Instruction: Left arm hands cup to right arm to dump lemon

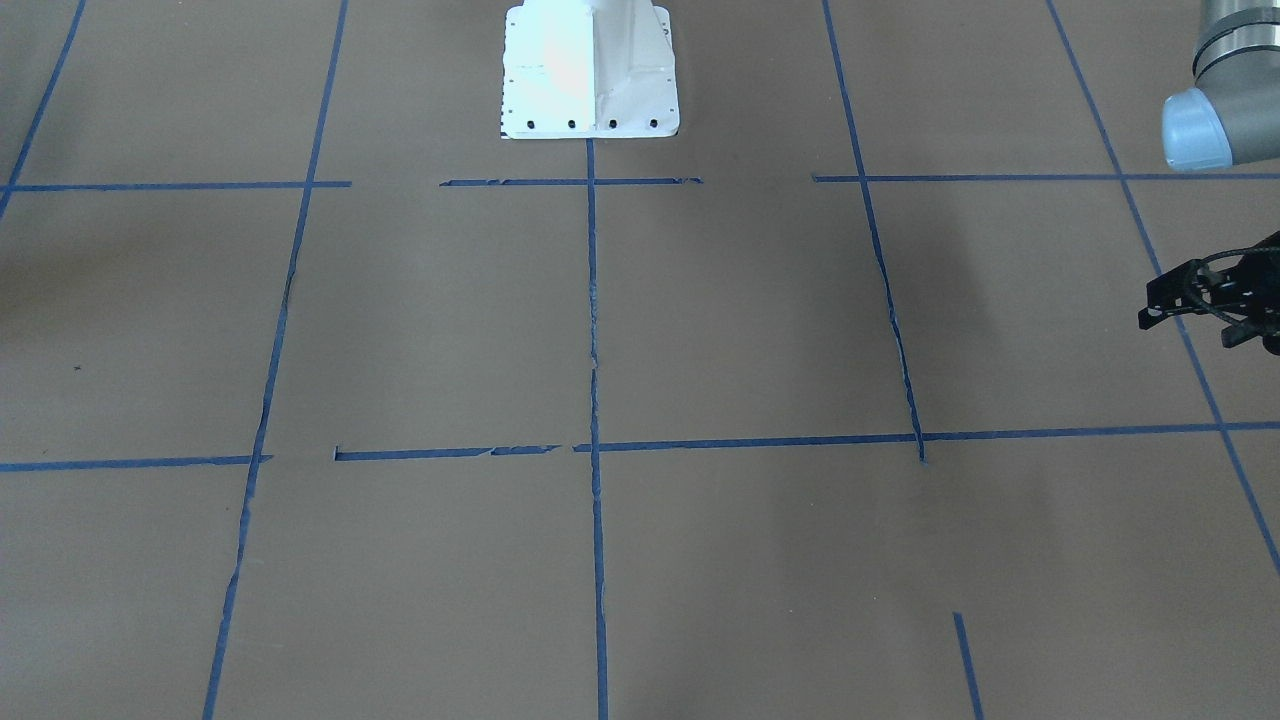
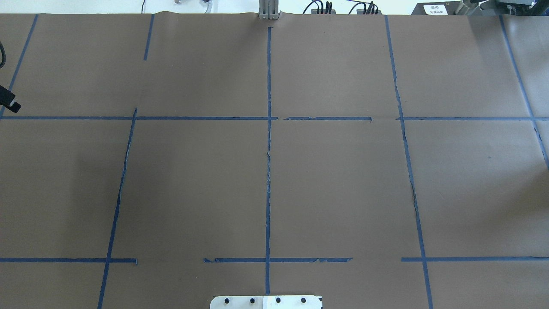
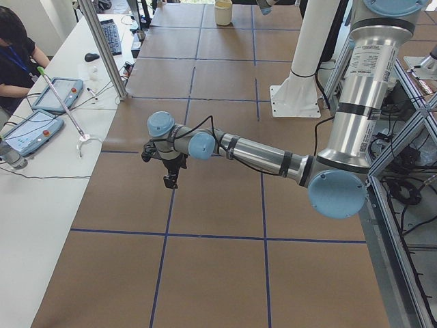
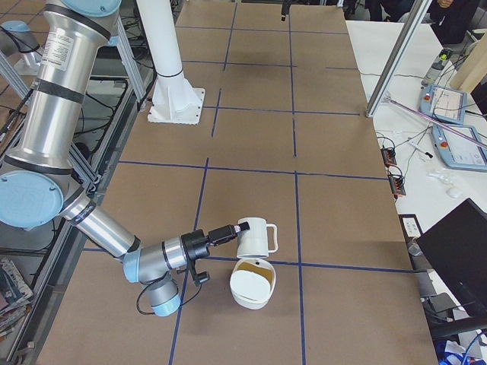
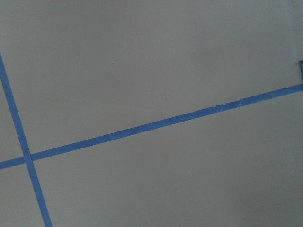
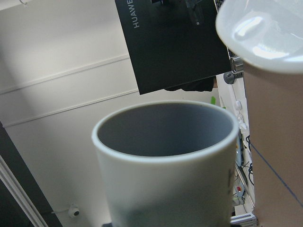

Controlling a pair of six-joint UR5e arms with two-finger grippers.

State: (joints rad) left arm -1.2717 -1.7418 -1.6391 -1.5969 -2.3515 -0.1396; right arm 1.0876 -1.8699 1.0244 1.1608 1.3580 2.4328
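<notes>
In the exterior right view my right gripper (image 4: 228,232) holds the white cup (image 4: 255,237) by its base, tipped on its side with the mouth over a white bowl (image 4: 251,293). The right wrist view looks into the cup (image 6: 165,156); its grey inside looks empty. A yellowish patch (image 4: 256,266) lies at the bowl's far inner side, but I cannot tell if it is the lemon. My left gripper (image 1: 1190,320) is open and empty above the table at the other end. It also shows in the exterior left view (image 3: 158,169).
The white robot pedestal (image 1: 590,70) stands mid-table on brown paper with blue tape lines (image 2: 268,171). The bowl's rim (image 6: 265,33) shows in the right wrist view. Operators' tablets (image 3: 41,116) and a black monitor (image 4: 456,251) sit beside the table.
</notes>
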